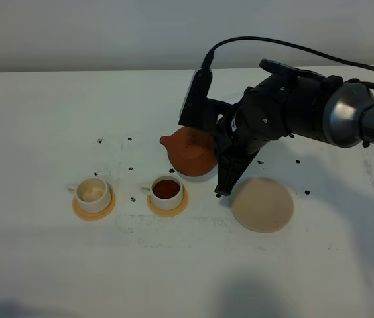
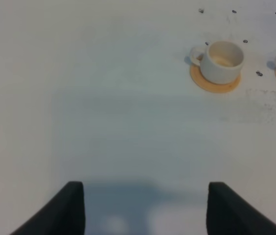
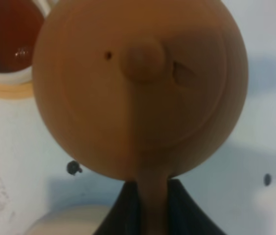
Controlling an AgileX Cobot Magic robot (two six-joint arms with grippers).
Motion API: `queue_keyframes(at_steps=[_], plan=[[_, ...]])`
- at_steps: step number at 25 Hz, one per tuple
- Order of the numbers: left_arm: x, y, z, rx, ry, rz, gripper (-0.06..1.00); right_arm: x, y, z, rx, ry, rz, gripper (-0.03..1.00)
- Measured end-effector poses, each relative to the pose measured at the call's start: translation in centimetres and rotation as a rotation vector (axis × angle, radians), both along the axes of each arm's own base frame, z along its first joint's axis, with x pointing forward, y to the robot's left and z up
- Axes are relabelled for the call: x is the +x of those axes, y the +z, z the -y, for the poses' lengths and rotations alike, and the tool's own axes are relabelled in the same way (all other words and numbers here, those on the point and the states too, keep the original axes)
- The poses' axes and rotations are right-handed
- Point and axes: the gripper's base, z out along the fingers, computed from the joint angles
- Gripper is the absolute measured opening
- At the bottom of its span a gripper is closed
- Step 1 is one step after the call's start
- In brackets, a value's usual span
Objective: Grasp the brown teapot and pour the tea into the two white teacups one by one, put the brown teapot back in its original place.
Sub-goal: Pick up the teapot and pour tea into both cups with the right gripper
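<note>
The right gripper [image 3: 151,191] has its jaws clamped on the brown teapot [image 1: 188,151] by its handle, held at one o'clock from the tea-filled teacup [image 1: 167,190] and ten o'clock from the beige coaster [image 1: 262,203]. The second teacup [image 1: 94,192] sits at nine o'clock from the filled one. The left gripper [image 2: 145,191] has its jaws standing apart.

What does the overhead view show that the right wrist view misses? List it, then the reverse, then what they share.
Only overhead: the empty cup on its saucer, the whole round coaster, and the right arm.
Only right wrist: the lid's knob and vent hole, and dark fingers clamped on the handle of the teapot.
Both: the teapot, the cup full of dark tea on its orange saucer, black specks on the table.
</note>
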Motion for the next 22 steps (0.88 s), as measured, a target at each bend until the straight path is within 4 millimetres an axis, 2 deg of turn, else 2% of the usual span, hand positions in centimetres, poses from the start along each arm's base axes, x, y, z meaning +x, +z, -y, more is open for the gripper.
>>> queue_keyframes(at_steps=[16, 22], plan=[[0.0, 0.0, 0.0, 0.000, 0.000, -0.001, 0.54, 1.7, -4.1, 0.9, 0.002, -0.059, -0.052, 0.13], [0.0, 0.0, 0.0, 0.000, 0.000, -0.001, 0.54, 2.0, -3.9, 0.8, -0.007, -0.056, -0.047, 0.13]])
